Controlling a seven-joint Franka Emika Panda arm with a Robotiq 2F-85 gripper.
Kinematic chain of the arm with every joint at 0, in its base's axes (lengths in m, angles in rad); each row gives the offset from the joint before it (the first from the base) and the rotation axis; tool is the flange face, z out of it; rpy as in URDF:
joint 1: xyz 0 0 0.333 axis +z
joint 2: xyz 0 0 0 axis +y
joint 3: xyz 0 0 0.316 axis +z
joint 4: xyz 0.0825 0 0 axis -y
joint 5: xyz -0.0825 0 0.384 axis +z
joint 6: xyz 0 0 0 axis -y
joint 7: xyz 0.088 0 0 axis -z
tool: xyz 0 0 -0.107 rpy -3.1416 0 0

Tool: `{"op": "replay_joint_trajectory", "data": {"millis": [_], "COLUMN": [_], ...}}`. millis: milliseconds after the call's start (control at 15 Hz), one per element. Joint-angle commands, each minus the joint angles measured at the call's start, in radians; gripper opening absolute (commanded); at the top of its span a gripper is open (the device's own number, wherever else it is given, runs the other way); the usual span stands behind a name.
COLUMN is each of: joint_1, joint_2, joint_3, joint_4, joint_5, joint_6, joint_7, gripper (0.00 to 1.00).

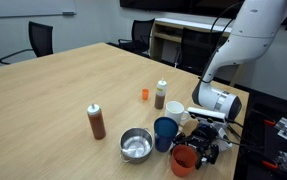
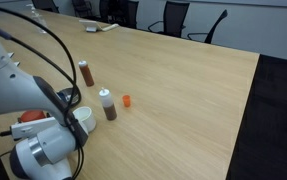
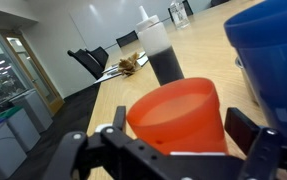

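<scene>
1. Orange plastic fills my wrist view: the orange cup point(image 3: 173, 115) sits between the fingers point(image 3: 251, 140) of the gripper point(image 3: 173, 150), one finger along each side of its wall. I cannot tell from here whether they pinch it or only bracket it.
2. In an exterior view, I see the orange cup point(image 1: 184, 160) at the edge of the wooden table point(image 1: 53, 90) nearest the arm, with the gripper right against it.
3. Just beside it, further in from that edge, stands a blue cup point(image 1: 165, 132). A steel bowl point(image 1: 135, 145) sits close against the blue cup's other side.
4. Behind the blue cup is a white mug point(image 1: 175, 108).
5. Further in, a dark bottle point(image 1: 161, 95) with a white cap stands upright, with a small orange piece point(image 1: 144, 94) near it. A red-brown bottle point(image 1: 97, 122) stands apart, toward the table's middle.
6. Beyond the far edge, I make out a black chair point(image 1: 41, 40).
</scene>
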Motion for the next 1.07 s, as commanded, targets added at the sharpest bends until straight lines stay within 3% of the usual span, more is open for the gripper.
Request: {"op": "replay_joint_trajectory", "data": {"millis": [0,133,1000], "joint_1": [0.003,0.001,-0.021], "joint_2": [0.041,0.038,-0.042], "joint_3": [-0.002,-0.004,0.0], "joint_4": [0.039,0.038,-0.02], "joint_5": [-0.02,-0.027,-0.073], "joint_6": [0.014,0.01,-0.022], "joint_7": [-0.047,-0.05,-0.011], "gripper": [0.74,0.64,0.64]}}
